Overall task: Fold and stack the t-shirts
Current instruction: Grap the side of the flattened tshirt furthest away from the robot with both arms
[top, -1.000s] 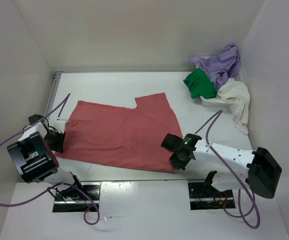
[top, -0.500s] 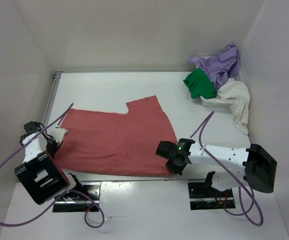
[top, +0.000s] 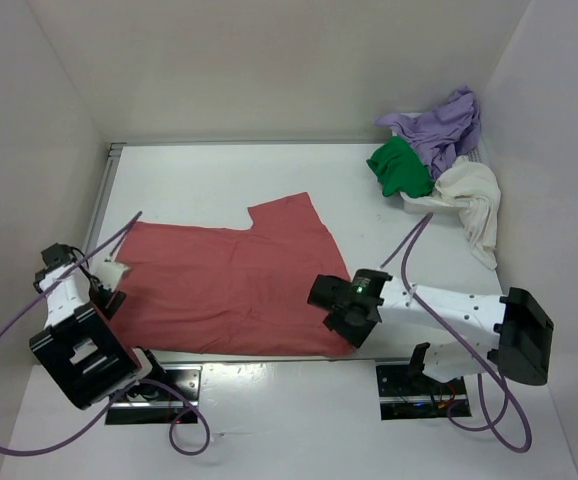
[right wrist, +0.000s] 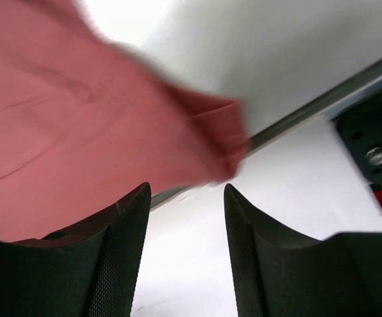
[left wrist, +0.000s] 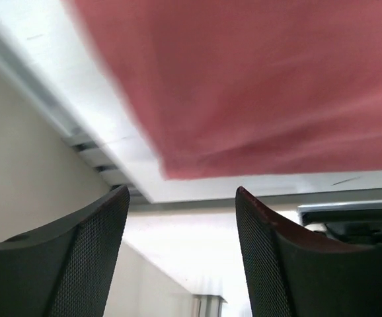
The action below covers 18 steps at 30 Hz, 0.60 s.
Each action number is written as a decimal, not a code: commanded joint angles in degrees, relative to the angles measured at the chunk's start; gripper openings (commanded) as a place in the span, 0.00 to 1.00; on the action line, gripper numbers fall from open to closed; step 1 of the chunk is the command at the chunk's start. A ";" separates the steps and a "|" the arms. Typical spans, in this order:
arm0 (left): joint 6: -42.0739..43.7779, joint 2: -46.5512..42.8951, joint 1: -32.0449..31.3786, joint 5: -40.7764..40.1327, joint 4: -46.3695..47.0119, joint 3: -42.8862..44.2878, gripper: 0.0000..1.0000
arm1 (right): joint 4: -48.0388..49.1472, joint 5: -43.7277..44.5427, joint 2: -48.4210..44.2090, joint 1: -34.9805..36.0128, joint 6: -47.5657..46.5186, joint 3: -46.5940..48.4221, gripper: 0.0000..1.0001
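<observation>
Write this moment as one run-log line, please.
salmon-red t-shirt: spread flat, unfolded | left gripper: open, at near-left corner | right gripper: open, at near-right corner | lavender-purple t-shirt, green t-shirt, cream-white t-shirt: heaped far right

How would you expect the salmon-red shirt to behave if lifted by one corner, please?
The salmon-red shirt lies flat with soft wrinkles, so it would probably hang limp. It looks thin, likely light. On the smooth table a push would probably bunch it.

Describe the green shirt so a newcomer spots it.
At the table's far right corner, shirts are heaped on a white basket. The green t-shirt is bunched on the heap's left side, beside the lavender t-shirt and cream t-shirt; it alone is bright green.
</observation>
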 commanded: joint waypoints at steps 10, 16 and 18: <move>-20.31 12.59 -7.65 19.22 2.95 34.10 0.77 | 14.56 9.61 22.61 -21.00 -52.60 45.51 0.71; -30.69 26.74 -16.97 19.22 12.79 39.20 0.77 | 20.25 -0.44 47.06 -34.65 -68.71 69.46 0.71; -33.33 31.03 -18.38 19.22 15.78 40.86 0.78 | 11.40 3.15 58.17 -34.65 -74.14 92.90 0.75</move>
